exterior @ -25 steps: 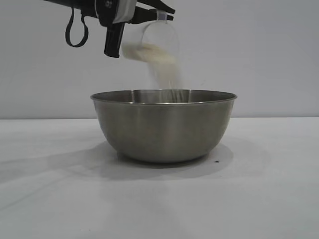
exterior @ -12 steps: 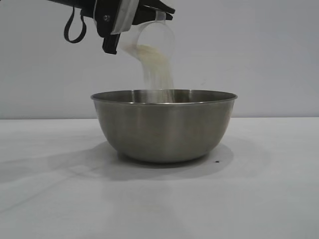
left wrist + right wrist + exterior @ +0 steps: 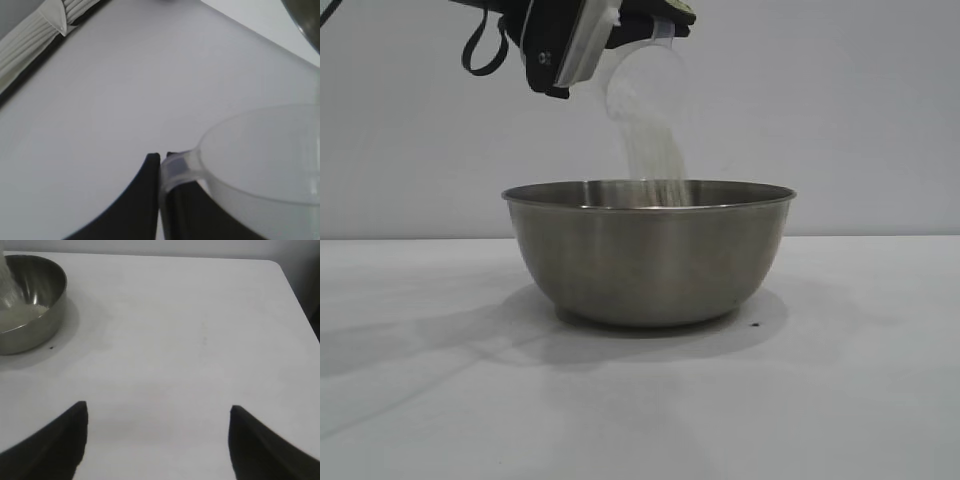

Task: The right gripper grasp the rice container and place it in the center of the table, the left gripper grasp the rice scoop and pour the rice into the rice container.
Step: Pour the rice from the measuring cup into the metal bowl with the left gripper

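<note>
rice scoop point(image 3: 645, 85) pinched in left gripper point(image 3: 161, 172)

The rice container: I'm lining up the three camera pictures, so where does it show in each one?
Exterior view: the rice container stands mid-picture on the table, under the pouring rice scoop.
Left wrist view: only a dark sliver of its rim at the upper right corner.
Right wrist view: at the upper left edge, partly cut off.
Shared landmark: the white table.
</note>
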`<state>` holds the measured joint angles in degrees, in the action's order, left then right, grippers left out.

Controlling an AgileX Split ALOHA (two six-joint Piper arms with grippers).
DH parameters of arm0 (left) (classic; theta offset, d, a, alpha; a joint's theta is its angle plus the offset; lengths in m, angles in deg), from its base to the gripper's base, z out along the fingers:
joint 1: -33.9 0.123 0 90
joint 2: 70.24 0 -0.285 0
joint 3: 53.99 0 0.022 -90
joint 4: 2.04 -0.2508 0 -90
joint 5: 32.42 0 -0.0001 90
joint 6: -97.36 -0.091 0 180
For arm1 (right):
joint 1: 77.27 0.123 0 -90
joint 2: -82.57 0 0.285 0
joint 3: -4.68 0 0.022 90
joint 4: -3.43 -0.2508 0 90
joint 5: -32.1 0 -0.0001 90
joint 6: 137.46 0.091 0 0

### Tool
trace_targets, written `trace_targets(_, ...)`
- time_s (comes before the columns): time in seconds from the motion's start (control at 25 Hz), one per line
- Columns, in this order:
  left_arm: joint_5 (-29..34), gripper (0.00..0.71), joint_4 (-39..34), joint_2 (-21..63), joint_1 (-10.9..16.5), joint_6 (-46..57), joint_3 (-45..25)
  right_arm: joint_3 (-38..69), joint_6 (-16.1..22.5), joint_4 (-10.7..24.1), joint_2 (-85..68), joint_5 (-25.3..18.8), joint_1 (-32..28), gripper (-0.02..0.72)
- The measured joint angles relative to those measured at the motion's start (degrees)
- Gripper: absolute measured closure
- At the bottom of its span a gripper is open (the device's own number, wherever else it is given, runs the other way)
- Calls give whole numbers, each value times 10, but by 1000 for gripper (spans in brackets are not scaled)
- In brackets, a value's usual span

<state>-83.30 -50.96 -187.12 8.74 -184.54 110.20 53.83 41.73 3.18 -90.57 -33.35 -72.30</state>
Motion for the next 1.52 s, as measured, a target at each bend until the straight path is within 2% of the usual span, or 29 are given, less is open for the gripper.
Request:
trace_targets(0.4, -1, 710, -27, 0, -1, -111, 0, 0, 0, 0, 0, 0, 0, 162)
trace_targets(0.6, -1, 710, -32, 0, -1, -114, 0, 0, 0, 0, 0, 0, 0, 162)
trace_targets(0.76, -1, 710, -32, 0, -1, -76, 0, 0, 0, 0, 0, 0, 0, 162)
trace_targets(1.0, -1, 710, -19, 0, -1, 97, 0, 0, 0, 0, 0, 0, 0, 162)
trace_targets(1.52, -1, 710, 214, 0, -1, 633, 0, 0, 0, 0, 0, 0, 0, 162)
